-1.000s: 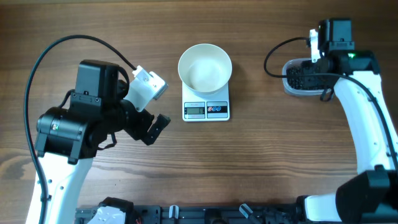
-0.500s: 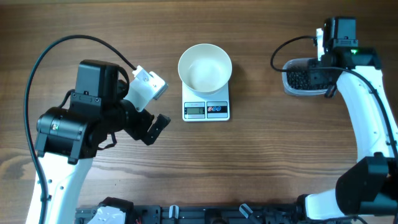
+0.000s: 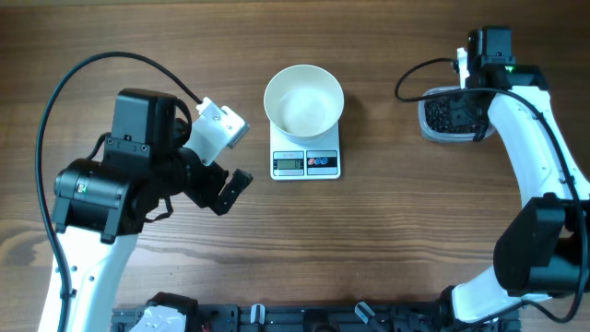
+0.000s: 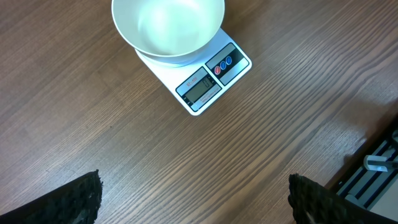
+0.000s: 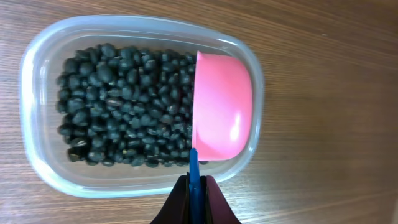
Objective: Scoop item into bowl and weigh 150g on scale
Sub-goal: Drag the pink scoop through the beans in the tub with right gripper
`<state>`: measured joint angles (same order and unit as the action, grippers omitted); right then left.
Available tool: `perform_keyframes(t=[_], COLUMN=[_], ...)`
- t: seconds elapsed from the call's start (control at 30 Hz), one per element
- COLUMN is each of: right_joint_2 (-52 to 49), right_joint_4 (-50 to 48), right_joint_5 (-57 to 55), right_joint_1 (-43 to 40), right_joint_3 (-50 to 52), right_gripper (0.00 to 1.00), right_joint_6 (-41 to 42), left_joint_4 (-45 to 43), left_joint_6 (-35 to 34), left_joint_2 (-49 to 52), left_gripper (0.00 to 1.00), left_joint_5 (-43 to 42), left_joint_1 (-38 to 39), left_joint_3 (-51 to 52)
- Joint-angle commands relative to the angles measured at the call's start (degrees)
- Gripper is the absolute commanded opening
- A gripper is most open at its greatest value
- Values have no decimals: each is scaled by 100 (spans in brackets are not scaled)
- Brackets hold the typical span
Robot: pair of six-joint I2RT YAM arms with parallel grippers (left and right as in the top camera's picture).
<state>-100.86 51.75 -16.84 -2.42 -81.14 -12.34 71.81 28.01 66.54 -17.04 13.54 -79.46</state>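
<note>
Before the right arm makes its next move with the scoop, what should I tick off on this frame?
1. Grip: right gripper shut on the handle of the pink scoop: ok.
2. Position: pink scoop over the clear tub of black beans: ok.
3. Scoop loaded: cannot tell; only its smooth pink surface shows.
4. Target: white bowl sits on the scale, empty: ok.
5. Scale display reading: cannot tell, too small to read.
6. Other arm: left gripper open, apart from the white bowl: ok.
</note>
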Motion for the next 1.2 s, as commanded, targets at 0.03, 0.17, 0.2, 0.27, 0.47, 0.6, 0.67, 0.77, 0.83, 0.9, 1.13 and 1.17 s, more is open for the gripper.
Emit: perform_keyframes(t=[0.03,0.17,0.2,0.27,0.47,0.6,0.67,0.77,0.83,0.9,1.13,1.17], right_joint_2=[-175,-175,-175,-175,-175,-175,-175,-175,-175,-177,-315,-365], right_joint_4=[46,164,192,238,306,319,321,385,437,474,459,431], right_joint_5=[787,992,1051,1130,1554,1843,2179,2476,2570,2747,3097,3136], right_joint_1=[-9,-9,-9,-9,-98,-391,-588,-852,-955,-1064,-1106,-1106], right_joint_3=[-85,-85,-85,-85,-85,-85,-85,-85,-85,-85,-57,-26], right_gripper=[4,4,4,4,4,4,4,4,4,4,4,4], right_joint_6=[-120,-133,-149,-164,-164,-116,-111,-101,-109,-114,-96,-66], left_joint_4=[-20,-20,-20,-20,-20,-20,-20,-20,-20,-20,-20,-20], left_joint_6=[-35,-35,-35,-35,-35,-35,-35,-35,-35,-35,-35,-35], left_joint_2=[37,37,37,37,37,37,37,37,37,37,37,37], left_gripper=[100,100,100,100,100,100,100,100,100,100,100,100], left_joint_5=[-7,-7,-4,-4,-4,-4,-7,-7,-4,-4,-4,-7], left_joint_1=[7,7,7,7,7,7,7,7,7,7,7,7], left_joint_3=[-103,-103,-103,-103,-103,-103,-103,-103,-103,-103,-103,-103])
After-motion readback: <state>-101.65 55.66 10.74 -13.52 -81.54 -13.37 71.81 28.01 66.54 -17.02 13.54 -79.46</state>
